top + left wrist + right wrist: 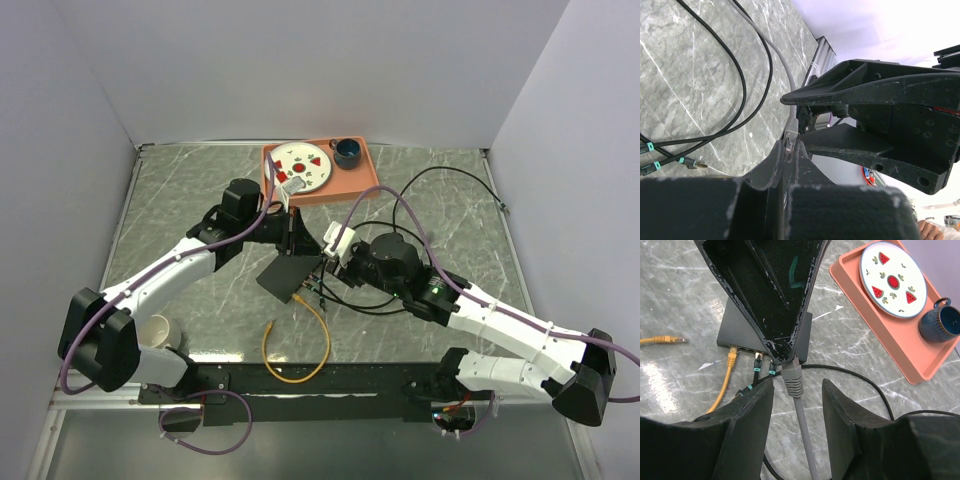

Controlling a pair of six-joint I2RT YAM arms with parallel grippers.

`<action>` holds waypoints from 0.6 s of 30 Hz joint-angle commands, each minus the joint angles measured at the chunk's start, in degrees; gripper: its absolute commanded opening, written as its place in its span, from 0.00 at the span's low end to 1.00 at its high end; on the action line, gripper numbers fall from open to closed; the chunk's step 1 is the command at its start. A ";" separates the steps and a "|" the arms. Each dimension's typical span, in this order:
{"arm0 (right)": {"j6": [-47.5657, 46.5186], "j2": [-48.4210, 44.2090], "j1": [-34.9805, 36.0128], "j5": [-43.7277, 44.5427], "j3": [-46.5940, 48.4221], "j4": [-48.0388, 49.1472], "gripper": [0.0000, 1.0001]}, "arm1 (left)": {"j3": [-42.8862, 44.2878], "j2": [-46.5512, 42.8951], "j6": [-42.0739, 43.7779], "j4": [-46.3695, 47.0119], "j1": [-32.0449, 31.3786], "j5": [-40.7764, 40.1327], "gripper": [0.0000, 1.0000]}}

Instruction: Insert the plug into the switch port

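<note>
Left fingers [760,180] clench one grey plug [792,377]; right fingers [747,415] released; three cables [731,360] fill switch ports [747,349].

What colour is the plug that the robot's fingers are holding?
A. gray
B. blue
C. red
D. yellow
A: the plug pinched at the tip of the left fingers is gray.

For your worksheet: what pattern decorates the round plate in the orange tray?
Round white plate: red watermelon slices; best in right wrist view.
</note>
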 commanded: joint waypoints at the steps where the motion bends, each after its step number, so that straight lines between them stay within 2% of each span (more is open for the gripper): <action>1: -0.45 -0.82 0.52 1.39 2.31 2.65 0.49 | 2.58 0.03 0.57 0.19 -0.20 0.08 0.01; 3: -0.45 -0.56 0.69 1.39 2.31 3.00 0.45 | 2.58 0.03 0.75 0.19 -0.29 0.17 0.01; 4: -0.45 -0.47 0.61 1.47 2.31 3.09 0.40 | 2.58 0.03 0.66 -0.07 -0.29 0.17 0.01; 10: -0.28 -0.21 0.69 1.48 2.23 3.79 0.40 | 2.41 0.73 1.01 -0.34 -0.29 0.87 0.01; 12: -0.28 -0.12 0.78 1.30 2.22 3.80 0.36 | 2.40 0.73 0.84 0.01 -0.29 1.05 0.01; 13: -0.28 -0.12 0.69 1.21 2.40 3.71 0.23 | 2.49 0.82 0.84 -0.07 -0.29 1.22 0.01; 16: -0.19 0.14 0.69 0.86 2.49 3.71 0.00 | 2.58 0.91 1.19 -0.42 -0.38 1.31 0.01; 18: -0.28 0.32 0.69 1.21 2.58 3.80 0.00 | 2.67 1.08 1.54 -0.77 -0.38 1.05 0.03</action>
